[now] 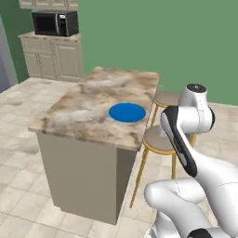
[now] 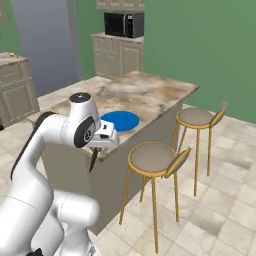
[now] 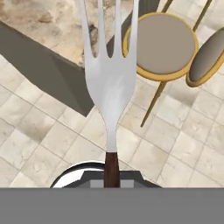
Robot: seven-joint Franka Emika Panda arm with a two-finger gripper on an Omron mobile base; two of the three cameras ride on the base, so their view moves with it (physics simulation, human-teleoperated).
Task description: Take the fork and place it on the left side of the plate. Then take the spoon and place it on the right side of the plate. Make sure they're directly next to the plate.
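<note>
Hand view shows your hand [image 3: 111,175] clenched on the fork [image 3: 109,78], pinching its thin dark handle near the neck. In the right base view the fork [image 2: 93,160] hangs from your hand, near the counter's edge by the plate [image 2: 119,120]. With so thin a handle, the fork could twist or slip out. If you swing low toward the plate, the fork may bump the counter's edge and fall to the floor.
</note>
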